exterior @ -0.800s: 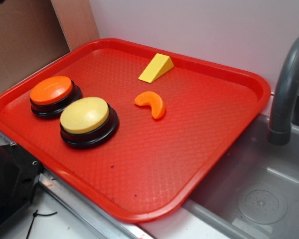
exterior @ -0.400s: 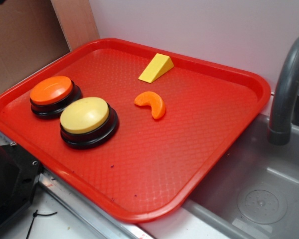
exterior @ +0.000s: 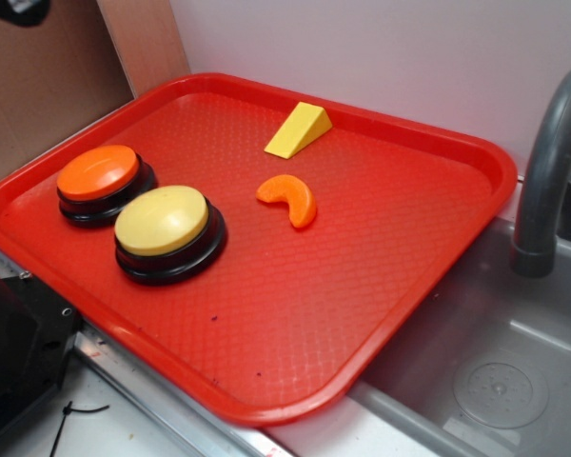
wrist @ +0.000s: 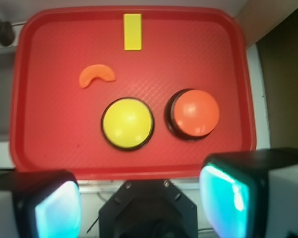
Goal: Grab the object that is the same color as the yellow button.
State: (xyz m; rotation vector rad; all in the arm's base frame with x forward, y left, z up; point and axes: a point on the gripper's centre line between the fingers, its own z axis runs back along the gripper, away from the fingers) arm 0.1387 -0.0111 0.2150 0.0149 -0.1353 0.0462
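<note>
The object, a small bright yellow wedge [exterior: 299,130] [wrist: 132,31], lies untouched at the far side of the red tray [exterior: 266,400] [wrist: 44,163]. On the tray's left, the yellow button [exterior: 162,221] [wrist: 127,123] sits on its black base. My gripper [wrist: 141,196] hangs high above the tray's near edge, far from the wedge. It is open, with teal pads [wrist: 57,208] wide apart and nothing between them. In the exterior view only a dark piece of the gripper [exterior: 14,9] shows at the top left corner.
An orange-topped button [exterior: 98,172] [wrist: 194,112] stands beside the yellow one. An orange crescent piece [exterior: 289,197] [wrist: 96,74] lies between the wedge and the buttons. A grey sink [exterior: 495,371] with a tap [exterior: 547,181] is right of the tray.
A dark piece of the gripper has come further into the exterior view's top left corner. Everything on the tray has stayed put.
</note>
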